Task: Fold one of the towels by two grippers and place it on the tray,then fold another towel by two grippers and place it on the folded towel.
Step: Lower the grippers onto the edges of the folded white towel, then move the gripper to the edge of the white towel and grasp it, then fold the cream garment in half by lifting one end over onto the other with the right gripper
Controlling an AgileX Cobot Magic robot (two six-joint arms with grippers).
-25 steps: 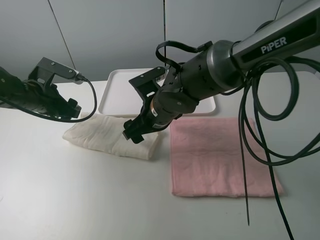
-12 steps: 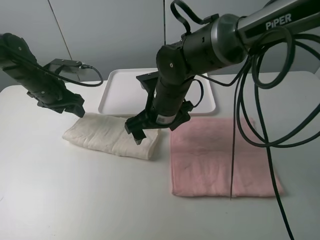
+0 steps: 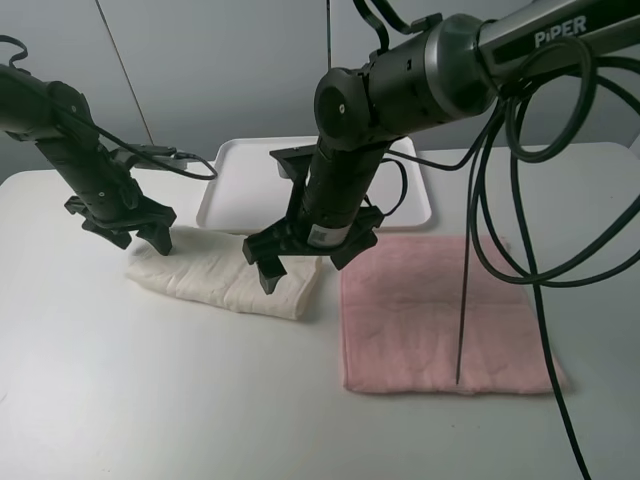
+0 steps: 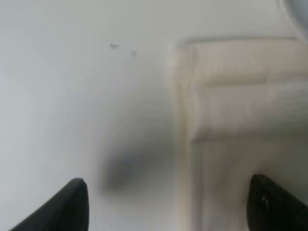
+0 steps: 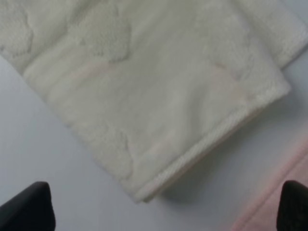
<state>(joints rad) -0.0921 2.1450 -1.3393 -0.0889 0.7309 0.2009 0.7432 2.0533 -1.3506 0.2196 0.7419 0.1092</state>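
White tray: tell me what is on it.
The tray is bare where visible. The right arm covers its middle in the high view, so that stretch cannot be checked.

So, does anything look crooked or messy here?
A little. The folded cream towel lies slanted on the table, in front of the tray, while the pink towel lies flat and fairly straight. Nothing looks spilled or broken.

A: What colour is the folded towel [image 3: 225,275]?
B: Cream, with faint cloud-like shapes embossed in the same tone.
A: And the other towel [image 3: 440,310]?
B: Pale pink, with faint bands across it.
A: The tray [image 3: 245,185]?
B: White, on a white table [image 3: 150,400].
A: The right arm [image 3: 440,70]?
B: Dark grey, with white lettering.
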